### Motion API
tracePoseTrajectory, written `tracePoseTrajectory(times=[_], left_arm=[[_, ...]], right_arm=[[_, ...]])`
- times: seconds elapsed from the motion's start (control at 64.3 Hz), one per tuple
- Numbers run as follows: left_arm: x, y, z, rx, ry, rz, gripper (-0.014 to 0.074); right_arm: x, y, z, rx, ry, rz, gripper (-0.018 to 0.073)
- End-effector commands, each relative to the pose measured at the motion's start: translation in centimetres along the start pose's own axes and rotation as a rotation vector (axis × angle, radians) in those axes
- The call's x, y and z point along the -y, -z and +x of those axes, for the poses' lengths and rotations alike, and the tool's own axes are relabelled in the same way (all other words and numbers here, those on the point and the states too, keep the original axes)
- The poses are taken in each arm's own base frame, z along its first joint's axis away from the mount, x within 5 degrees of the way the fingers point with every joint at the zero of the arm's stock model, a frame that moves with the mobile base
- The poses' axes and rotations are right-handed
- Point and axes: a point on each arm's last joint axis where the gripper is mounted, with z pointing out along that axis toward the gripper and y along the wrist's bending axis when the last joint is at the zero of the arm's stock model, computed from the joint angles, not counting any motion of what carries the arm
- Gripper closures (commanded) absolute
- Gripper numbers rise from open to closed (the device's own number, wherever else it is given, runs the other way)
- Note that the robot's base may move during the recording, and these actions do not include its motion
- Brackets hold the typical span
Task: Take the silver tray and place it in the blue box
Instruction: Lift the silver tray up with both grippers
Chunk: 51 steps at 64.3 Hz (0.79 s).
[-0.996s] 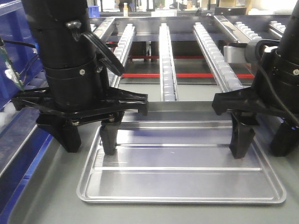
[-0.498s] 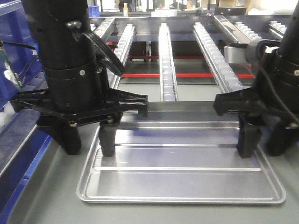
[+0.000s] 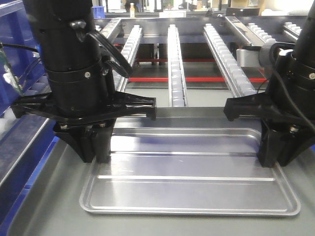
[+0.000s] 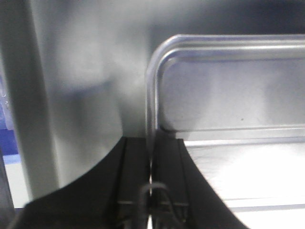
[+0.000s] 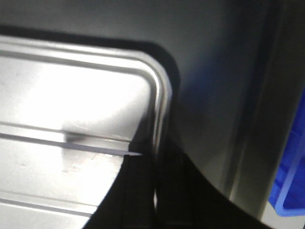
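2 rims of silver tray pinched, left gripper, right gripper

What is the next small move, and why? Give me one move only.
Probably raise both arms straight up together, keeping them level. The left end effector and the right end effector each look shut on opposite short rims of the silver tray, which lies flat on the grey table. An uneven rise could twist the thin rim out of either pinch.
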Motion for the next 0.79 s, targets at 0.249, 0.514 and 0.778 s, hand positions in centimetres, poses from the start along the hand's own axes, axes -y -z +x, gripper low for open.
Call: tracePoseTrajectory(times=[0.249, 0.514, 0.778], left_arm=[[0.0, 4.8, -1.7, 0.077, -0.008, -0.015, 0.0693], [0.4, 12.7, -3.7, 0.242, -0.023, 0.001, 0.0693], [0.4, 16.4, -4.5, 0.323, -0.008, 0.039, 0.0693]], right_arm=[[-0.8, 6.2, -2.4, 0.114, 0.034, -0.023, 0.0502], [-1.1, 12.0, -3.3, 0.199, 0.044, -0.037, 0.0502], [-1.2, 15.4, -3.7, 0.269, 0.054, -0.038, 0.0502]])
